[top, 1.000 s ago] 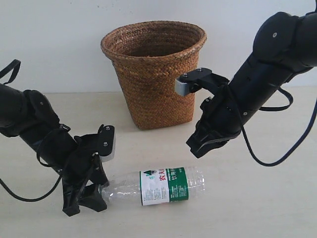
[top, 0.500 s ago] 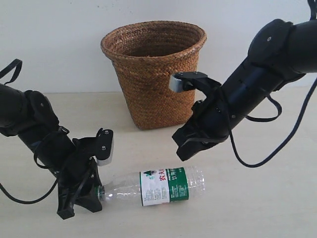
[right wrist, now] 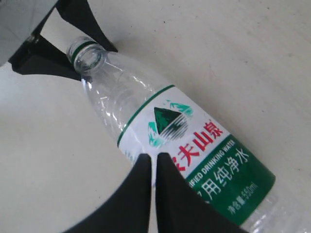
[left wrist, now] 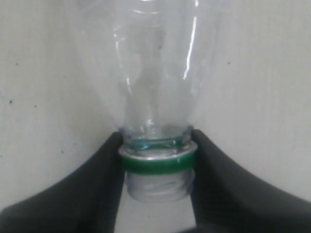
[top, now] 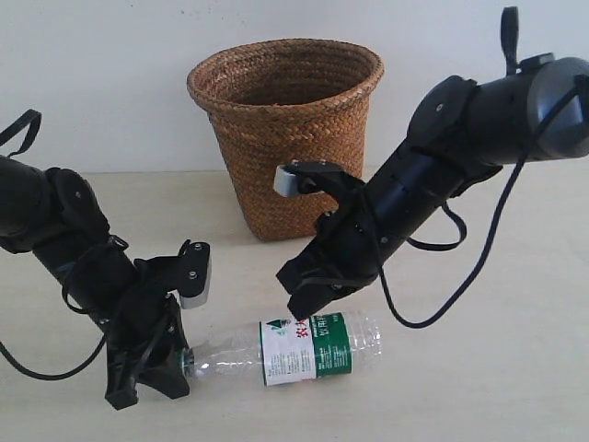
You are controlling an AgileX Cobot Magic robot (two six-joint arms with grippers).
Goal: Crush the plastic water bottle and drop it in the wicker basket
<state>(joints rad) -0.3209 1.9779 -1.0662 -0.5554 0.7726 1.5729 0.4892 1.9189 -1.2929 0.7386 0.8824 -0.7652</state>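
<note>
- Exterior view: The wicker basket (top: 285,138) stands upright at the far middle of the table (top: 488,368). It is well apart from the plastic water bottle (top: 294,348).
- The bottle lies on its side at the near middle, with its neck to the left. Nothing lies between it and the basket but the right arm.
- The left arm comes in low from the left. The left gripper (top: 177,361) sits right down at the table and pinches the bottle's neck.
- The right arm slants down from the far right, in front of the basket. The right gripper (top: 299,302) is just above the bottle's label (top: 306,348). I cannot tell if it touches.
- A black cable (top: 433,313) hangs in a loop under the right arm.
- The table is pale cream and the wall (top: 92,55) behind is white.
- Left wrist view: Two black fingers (left wrist: 97,184) press on each side of the neck, against a green ring (left wrist: 158,161). The clear body looks round, not squashed.
- Right wrist view: The right gripper's two fingers (right wrist: 170,199) are pressed close together, tips over the green-and-white label with red characters. The bottle's mouth is open.
</note>
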